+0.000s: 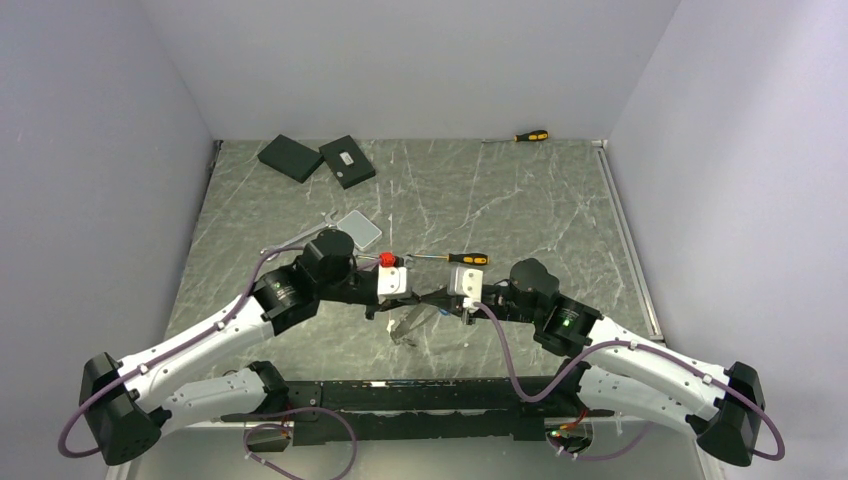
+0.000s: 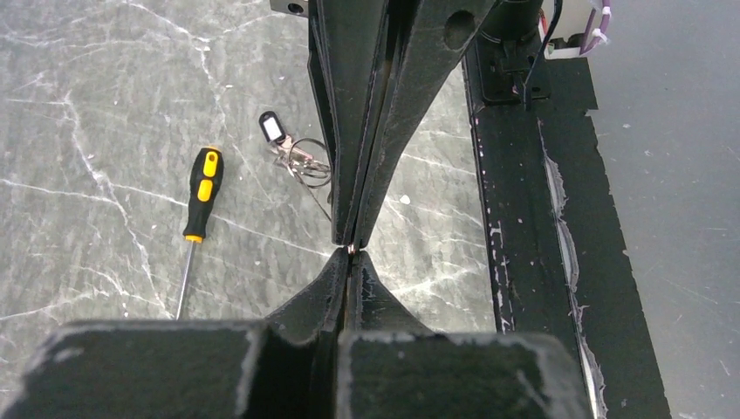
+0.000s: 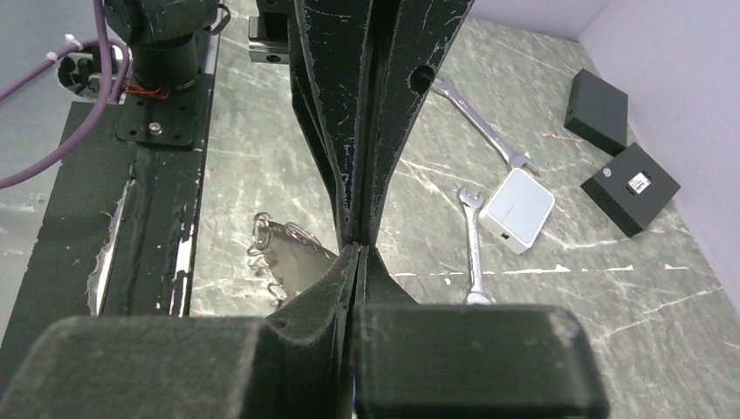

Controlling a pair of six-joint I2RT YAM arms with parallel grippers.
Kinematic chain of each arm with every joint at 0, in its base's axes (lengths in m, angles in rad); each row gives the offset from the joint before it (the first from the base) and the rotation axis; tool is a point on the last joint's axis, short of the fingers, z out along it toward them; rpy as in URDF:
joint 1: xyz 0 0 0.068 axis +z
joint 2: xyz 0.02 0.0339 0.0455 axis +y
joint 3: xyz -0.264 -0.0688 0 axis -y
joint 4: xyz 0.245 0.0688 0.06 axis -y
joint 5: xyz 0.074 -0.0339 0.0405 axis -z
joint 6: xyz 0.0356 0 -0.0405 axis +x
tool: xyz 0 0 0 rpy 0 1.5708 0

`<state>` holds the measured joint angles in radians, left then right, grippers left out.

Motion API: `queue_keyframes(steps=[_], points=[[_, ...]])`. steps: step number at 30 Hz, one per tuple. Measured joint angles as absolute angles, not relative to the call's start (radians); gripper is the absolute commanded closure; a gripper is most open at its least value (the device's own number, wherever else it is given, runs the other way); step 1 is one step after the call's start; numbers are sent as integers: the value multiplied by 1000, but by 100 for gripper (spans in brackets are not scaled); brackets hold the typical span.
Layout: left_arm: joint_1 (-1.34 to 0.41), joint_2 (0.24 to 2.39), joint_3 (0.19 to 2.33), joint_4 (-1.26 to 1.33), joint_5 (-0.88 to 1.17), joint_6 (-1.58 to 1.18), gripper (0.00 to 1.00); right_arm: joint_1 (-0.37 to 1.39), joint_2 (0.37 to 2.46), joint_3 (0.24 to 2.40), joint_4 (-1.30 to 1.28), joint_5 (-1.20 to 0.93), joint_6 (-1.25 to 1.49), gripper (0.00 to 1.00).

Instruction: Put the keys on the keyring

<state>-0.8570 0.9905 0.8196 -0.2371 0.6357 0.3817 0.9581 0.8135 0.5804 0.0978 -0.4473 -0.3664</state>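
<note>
My left gripper (image 1: pixel 424 301) and right gripper (image 1: pixel 442 301) meet tip to tip above the table's near middle. Both are shut, with a thin glint of metal pinched where the tips touch (image 2: pixel 352 250). The keyring (image 1: pixel 411 326), a thin grey hoop, hangs down from the tips. In the right wrist view it (image 3: pixel 292 253) carries small rings, left of my shut right gripper (image 3: pixel 356 245). Keys (image 2: pixel 279 140) with a black fob and small rings lie left of the fingers in the left wrist view. A thin wire runs from them to the tips.
An orange-and-black screwdriver (image 1: pixel 456 258) lies just behind the grippers and shows in the left wrist view (image 2: pixel 199 196). Another screwdriver (image 1: pixel 528 136) lies at the back wall. Two wrenches (image 3: pixel 474 244) and a white box (image 3: pixel 517 209) lie left of centre. Two black boxes (image 1: pixel 318 159) sit back left.
</note>
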Motion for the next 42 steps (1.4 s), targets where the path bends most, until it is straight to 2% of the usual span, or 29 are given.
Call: queue_keyframes(steps=[4, 5, 8, 18, 27, 34, 42], points=[[-857, 985, 799, -195, 635, 371, 100, 958, 812, 580, 106, -443, -356, 54], [-857, 982, 783, -171, 634, 367, 100, 960, 809, 580, 114, -443, -346, 47], [-857, 973, 742, -112, 631, 348, 100, 961, 785, 576, 147, -428, -325, 40], [-857, 853, 589, 162, 618, 312, 100, 961, 629, 542, 212, -367, -278, 39], [-857, 802, 395, 570, 600, 307, 100, 959, 616, 509, 228, -392, -250, 60], [-857, 871, 379, 841, 599, 281, 100, 958, 657, 508, 234, -408, -244, 60], [-857, 888, 370, 945, 600, 265, 100, 958, 670, 483, 299, -338, -243, 64]])
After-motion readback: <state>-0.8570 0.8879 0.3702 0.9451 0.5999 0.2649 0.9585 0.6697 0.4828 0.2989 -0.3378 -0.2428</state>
